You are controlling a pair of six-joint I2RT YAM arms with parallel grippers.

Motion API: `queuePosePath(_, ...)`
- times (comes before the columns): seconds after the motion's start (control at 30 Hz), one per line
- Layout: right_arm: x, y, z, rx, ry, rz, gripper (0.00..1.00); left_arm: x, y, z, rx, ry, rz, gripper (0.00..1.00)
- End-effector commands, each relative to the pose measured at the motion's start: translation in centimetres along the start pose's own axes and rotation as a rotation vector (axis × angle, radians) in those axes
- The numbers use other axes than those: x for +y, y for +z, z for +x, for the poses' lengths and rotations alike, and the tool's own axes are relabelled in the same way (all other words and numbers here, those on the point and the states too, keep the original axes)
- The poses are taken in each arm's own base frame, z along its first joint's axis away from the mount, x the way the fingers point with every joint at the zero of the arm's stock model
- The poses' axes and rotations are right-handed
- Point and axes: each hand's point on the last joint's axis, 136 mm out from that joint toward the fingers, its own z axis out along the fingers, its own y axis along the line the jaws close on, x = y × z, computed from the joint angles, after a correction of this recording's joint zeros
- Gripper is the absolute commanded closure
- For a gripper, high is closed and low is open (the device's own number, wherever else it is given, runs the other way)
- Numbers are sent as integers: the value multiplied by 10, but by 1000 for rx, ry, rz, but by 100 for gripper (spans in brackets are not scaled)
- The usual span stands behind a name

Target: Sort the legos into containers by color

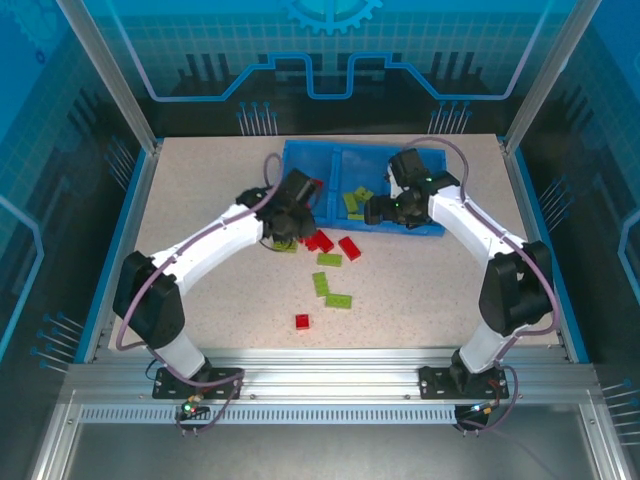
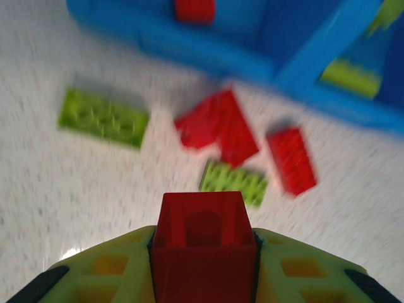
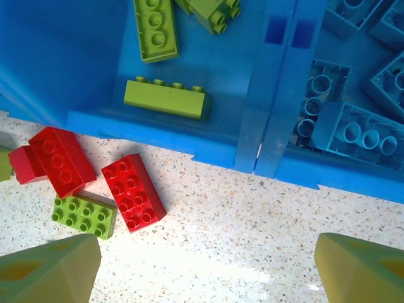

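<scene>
One red brick point(image 2: 202, 221) sits clamped in your left gripper point(image 2: 203, 265), above the table point(image 3: 252, 221) near the blue tray point(image 3: 189, 136). Your right gripper point(image 3: 208, 271) hangs with fingers spread wide, holding nothing, beside the tray's near wall. Lime green bricks point(image 3: 165, 98) lie in the middle compartment, light blue bricks point(image 3: 353, 132) in the next one rightward. Loose red and green legos point(image 3: 132, 192) rest on the table just outside that wall.
</scene>
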Motion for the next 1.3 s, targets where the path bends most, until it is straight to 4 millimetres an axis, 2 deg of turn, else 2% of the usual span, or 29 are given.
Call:
queuePosePath(0.0, 6, -6, 3, -25, -1, -42, 11, -10, 1, -42, -78, 84, 20, 65)
queuePosePath(0.2, 17, -5, 20, -12, -16, -61, 12, -15, 48, -92, -92, 55, 25, 66)
queuePosePath(0.4, 34, -3, 45, 7, -76, -63, 12, -16, 92, -114, -55, 19, 17, 66)
queuePosePath(0.53, 55, 5, 56, -1, -199, -70, 12, -18, 101, -122, -62, 4, 24, 60)
queuePosePath(0.63, 62, 19, 61, 12, -299, -41, 14, -21, 103, -124, -53, -3, 38, 53)
queuePosePath(0.7, 61, 32, 63, 48, -308, -20, 15, -23, 101, -122, -40, -9, 45, 45)
queuePosePath(0.8, 62, 46, 63, 75, -318, -10, 17, -26, 90, -119, -46, -20, 77, 22)
queuePosePath(0.97, 71, 69, 60, 96, -369, -5, 19, -26, 56, -114, -80, -62, 143, 1)
queuePosePath(1.13, 70, 87, 57, 124, -398, 32, 20, -11, 24, -94, -91, -77, 162, 1)
queuePosePath(1.27, 71, 98, 57, 148, -401, 33, 25, 24, 11, -60, -59, -81, 97, 1)
